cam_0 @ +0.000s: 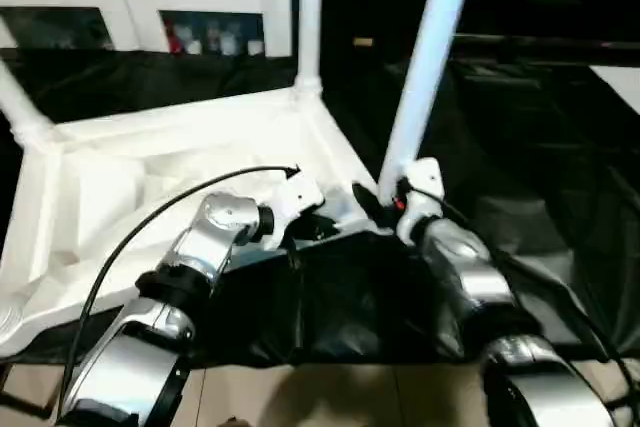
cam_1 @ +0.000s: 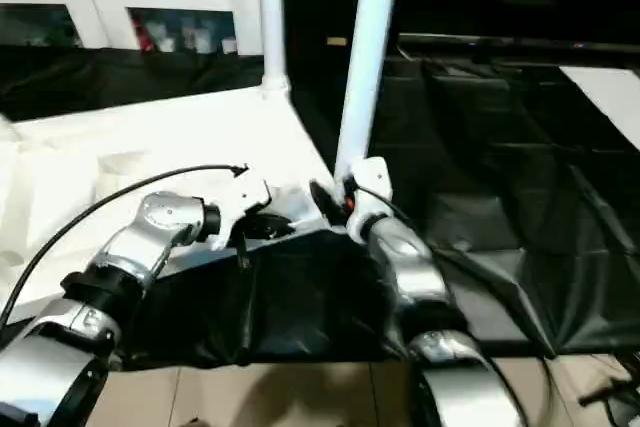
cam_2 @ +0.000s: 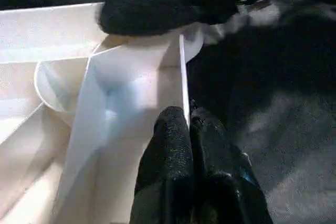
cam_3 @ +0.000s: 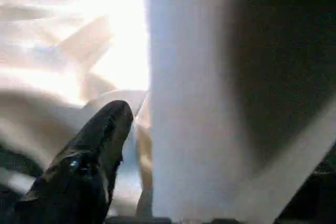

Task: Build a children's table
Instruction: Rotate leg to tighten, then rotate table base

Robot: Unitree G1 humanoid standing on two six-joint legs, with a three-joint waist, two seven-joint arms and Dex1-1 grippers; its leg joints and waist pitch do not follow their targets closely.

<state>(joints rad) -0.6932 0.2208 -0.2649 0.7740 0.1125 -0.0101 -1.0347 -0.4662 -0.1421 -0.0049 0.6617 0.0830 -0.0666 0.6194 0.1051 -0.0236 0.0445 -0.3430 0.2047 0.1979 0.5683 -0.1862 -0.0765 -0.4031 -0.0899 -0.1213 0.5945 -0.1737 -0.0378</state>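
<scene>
The left gripper's fingers (cam_2: 173,145) are seen closed on the tabletop's (cam_0: 130,177) near rim. Beside the near-corner leg (cam_0: 425,67), one finger (cam_3: 100,140) of the right gripper (cam_0: 385,202) is seen; whether the leg is grasped cannot be told. The tabletop lies upside down on the black-draped bench (cam_0: 520,147), with another leg (cam_0: 309,17) standing at its far corner. The near-corner leg is judged to be at the seating stage; pressing it straight down into its socket is what comes next.

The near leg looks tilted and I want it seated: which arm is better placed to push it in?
Right, probably: the right gripper is at the near leg's base; the left gripper is closed on the tabletop's edge.
</scene>
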